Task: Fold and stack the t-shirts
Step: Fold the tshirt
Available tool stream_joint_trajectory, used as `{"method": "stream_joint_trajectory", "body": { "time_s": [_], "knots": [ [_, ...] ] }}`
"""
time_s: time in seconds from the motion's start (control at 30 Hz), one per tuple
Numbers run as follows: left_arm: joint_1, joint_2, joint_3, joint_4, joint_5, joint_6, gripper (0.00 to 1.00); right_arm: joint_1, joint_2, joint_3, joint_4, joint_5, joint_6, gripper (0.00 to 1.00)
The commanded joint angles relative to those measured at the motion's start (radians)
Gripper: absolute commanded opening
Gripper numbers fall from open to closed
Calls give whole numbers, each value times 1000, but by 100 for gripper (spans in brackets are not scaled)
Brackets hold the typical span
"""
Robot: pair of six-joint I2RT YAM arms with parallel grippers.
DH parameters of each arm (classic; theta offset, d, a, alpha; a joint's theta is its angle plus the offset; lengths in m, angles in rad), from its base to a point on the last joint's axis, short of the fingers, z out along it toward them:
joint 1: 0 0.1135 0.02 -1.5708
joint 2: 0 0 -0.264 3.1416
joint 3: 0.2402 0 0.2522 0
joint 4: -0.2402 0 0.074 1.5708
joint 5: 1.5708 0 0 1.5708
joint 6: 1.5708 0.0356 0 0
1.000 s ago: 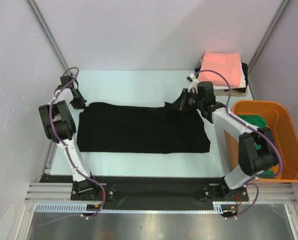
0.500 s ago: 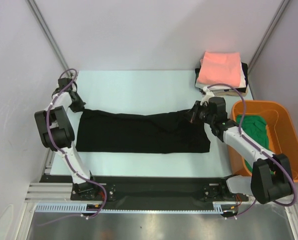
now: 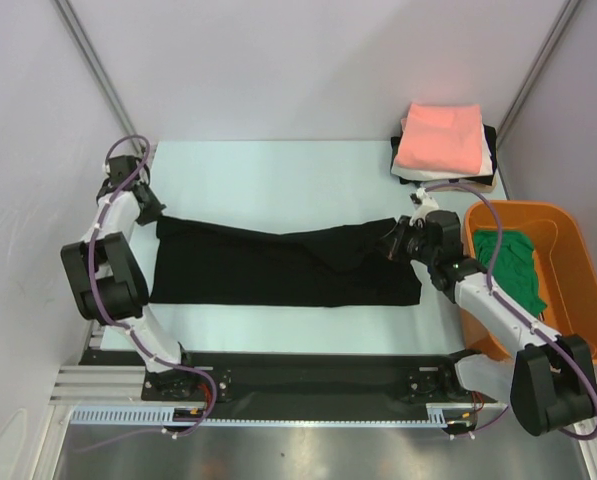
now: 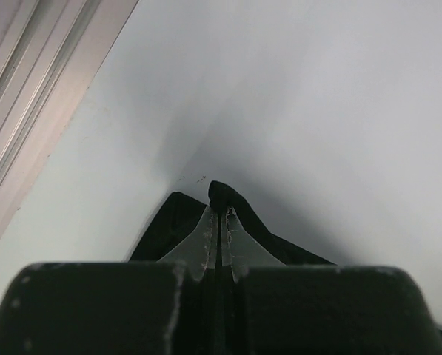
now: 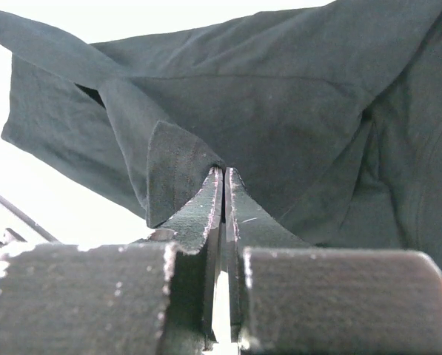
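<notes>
spread t-shirt centre | folded stack behind tub | tub right

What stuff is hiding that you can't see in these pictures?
Top view: the folded shirts under the salmon-pink shirt are covered by it; only edges peek out.
Top view: the green shirt is partly hidden by the right arm and the orange tub.
Left wrist view: the left gripper blocks most of the black shirt; only a corner shows.
</notes>
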Motion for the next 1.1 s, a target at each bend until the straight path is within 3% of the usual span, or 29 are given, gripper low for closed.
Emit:
{"method": "stream_joint_trajectory", "body": {
  "time_s": [0.0, 0.3, 0.4, 0.43, 0.47, 0.5, 0.53, 0.57, 0.67, 0.8, 0.9, 1.07],
  "knots": [
    [0, -73, -39, 28, -45, 5, 0, 11, -49, -27, 14, 33, 12, 0],
    [0, -190, -147, -4, -79, -63, 1, 31, -210, -163, -9, 151, 89, 0],
    [18, -255, -190, -30, -148, -103, 23, 28, -280, -226, -66, 243, 144, 0],
    [29, -279, -206, -29, -166, -132, 35, 19, -286, -237, -73, 278, 155, 0],
    [61, -306, -221, -27, -189, -149, 38, 10, -288, -240, -93, 283, 168, 22],
    [80, -366, -255, -20, -192, -166, 48, 4, -276, -237, -99, 280, 167, 35],
    [118, -397, -272, -11, -191, -192, 73, -7, -267, -228, -110, 277, 164, 47],
    [130, -426, -290, 18, -188, -199, 81, -7, -254, -214, -131, 290, 164, 69],
    [140, -507, -345, 74, -159, -180, 84, 0, -240, -169, -196, 324, 158, 76],
    [109, -471, -332, 56, -110, -172, 84, 60, -277, -154, -192, 341, 188, 76],
    [7, -416, -307, 17, -135, -180, 85, 121, -244, -148, -150, 343, 239, 76],
    [-188, -325, -324, 8, -154, -235, 87, 175, -26, -120, -46, 338, 306, 75]
  ]
}}
